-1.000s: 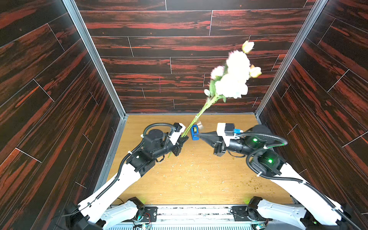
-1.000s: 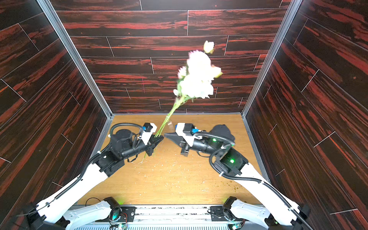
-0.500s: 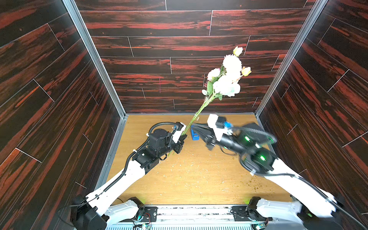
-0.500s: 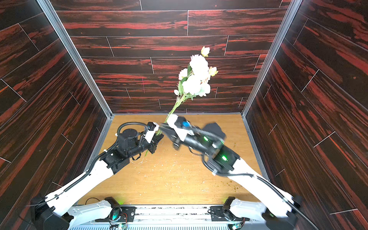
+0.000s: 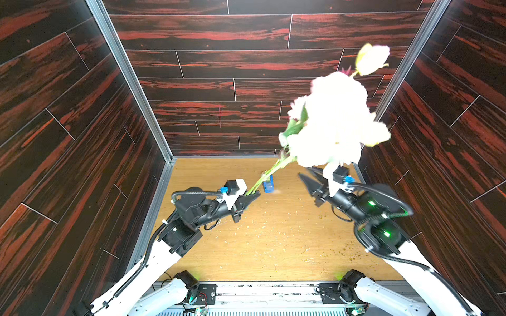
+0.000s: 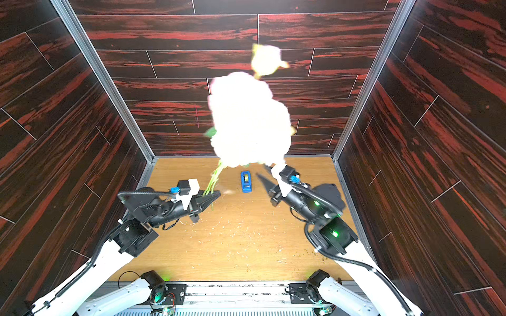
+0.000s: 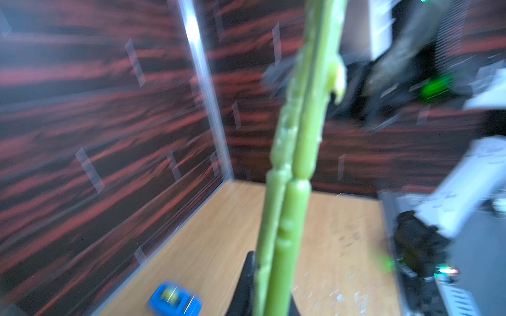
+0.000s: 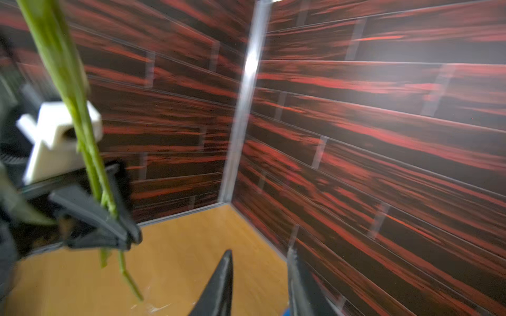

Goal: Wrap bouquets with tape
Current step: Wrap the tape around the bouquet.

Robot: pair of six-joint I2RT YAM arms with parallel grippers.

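— Left wrist view: what fills it?
— Green stems of the bouquet (image 7: 290,205), rising out of my left gripper (image 5: 253,197). It is clenched on their lower ends, and a short tail of stem pokes out below the jaws.
— And the flowers?
— Pale blooms, blurred, raised high above the table (image 5: 273,240).
— Your right gripper (image 8: 259,254)?
— Released: jaws apart, nothing between them. In both top views its tips show at the lower edge of the blooms, apart from the stems.
— The tape (image 6: 246,181)?
— In its blue dispenser, standing on the table between my two grippers, touched by neither.
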